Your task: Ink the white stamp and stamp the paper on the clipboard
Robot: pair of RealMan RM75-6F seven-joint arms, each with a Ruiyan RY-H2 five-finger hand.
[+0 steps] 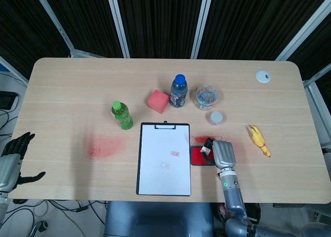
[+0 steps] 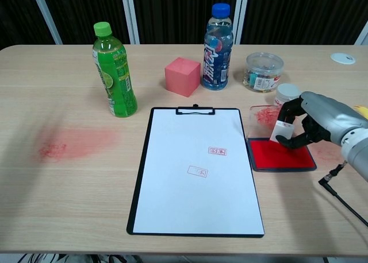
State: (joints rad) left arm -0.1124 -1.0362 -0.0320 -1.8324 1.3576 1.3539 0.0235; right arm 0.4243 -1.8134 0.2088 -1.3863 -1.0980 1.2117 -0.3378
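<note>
Gripping the white stamp (image 2: 282, 131) above the red ink pad (image 2: 280, 155) — the right hand (image 2: 313, 122).

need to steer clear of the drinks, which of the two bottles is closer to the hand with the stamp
The blue-capped bottle, standing beyond the clipboard's top right corner, is closer to the right hand. The green bottle stands further left, past the clipboard's other corner.
</note>
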